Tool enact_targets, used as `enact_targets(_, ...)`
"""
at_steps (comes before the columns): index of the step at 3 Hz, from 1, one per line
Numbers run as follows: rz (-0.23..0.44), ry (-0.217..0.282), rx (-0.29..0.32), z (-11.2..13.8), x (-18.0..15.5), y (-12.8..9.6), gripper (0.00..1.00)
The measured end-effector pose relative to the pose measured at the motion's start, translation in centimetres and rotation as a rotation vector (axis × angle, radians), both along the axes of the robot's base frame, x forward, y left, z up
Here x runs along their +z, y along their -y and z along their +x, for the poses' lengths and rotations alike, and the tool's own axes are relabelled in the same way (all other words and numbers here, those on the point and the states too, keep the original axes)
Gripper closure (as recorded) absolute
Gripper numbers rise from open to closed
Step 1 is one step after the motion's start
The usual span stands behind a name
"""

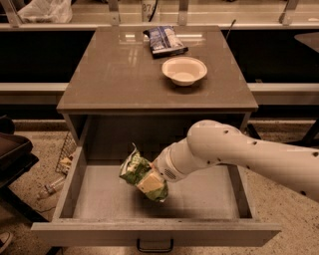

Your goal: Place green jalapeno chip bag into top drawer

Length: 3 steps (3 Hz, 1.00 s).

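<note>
Releasing green jalapeno chip bag (141, 172), gripper (152, 182) inside top drawer (212, 195); bowl (184, 70), blue-and-white bag (165, 40) on cabinet (112, 74).

No readable lettering anywhere. On the green jalapeno chip bag (135, 172), being released from the gripper (153, 183) inside the top drawer (240, 191) below the near edge of the table (114, 74): print too blurred to make out. On the blue-and-white bag (164, 40) by the far edge: pattern only, no words. On a small tag (146, 7) beyond the far edge: faint marks, perhaps digits, not legible.
</note>
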State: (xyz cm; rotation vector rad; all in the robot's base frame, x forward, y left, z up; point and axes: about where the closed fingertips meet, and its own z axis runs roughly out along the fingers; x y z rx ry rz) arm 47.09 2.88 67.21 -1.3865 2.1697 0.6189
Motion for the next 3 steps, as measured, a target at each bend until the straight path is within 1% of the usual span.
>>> enact_targets(2,-0.001,0.0,0.004,-0.12,-0.01,-0.16,0.05)
enact_targets(3,-0.002,0.0,0.006,-0.16,-0.01,-0.21,0.0)
